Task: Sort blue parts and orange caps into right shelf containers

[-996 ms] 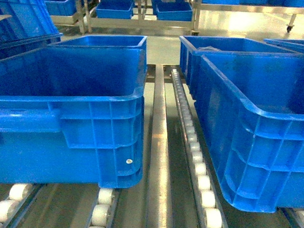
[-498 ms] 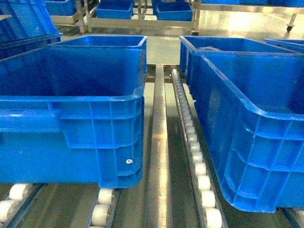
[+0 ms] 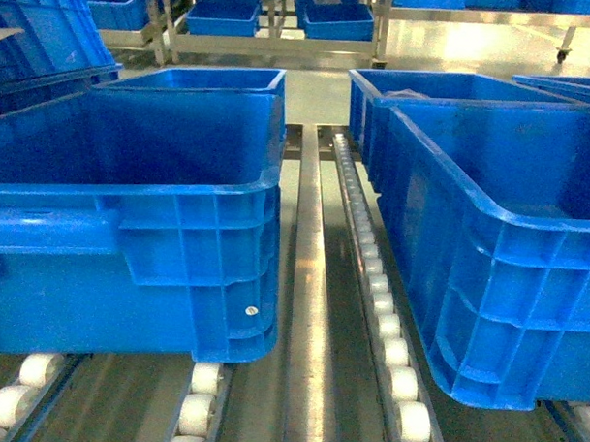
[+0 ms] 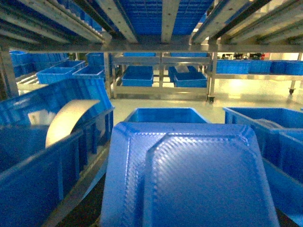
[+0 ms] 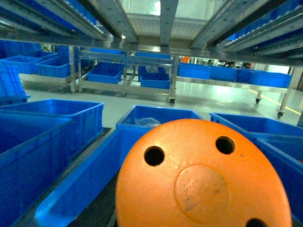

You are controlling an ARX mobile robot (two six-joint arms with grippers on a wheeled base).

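Filling the lower half of each wrist view, a held part hid both grippers, so whether their fingers were spread or pressed together could not be told.

An orange cap [image 5: 203,177], round-ended with dark holes, blocked the right wrist view above a blue crate [image 5: 142,124]; a blue part [image 4: 189,177] with a textured face blocked the left wrist view. In the head view neither arm appeared: only the right crate [image 3: 498,238] and left crate [image 3: 139,235], cut off at the edges, on roller tracks [image 3: 379,311].
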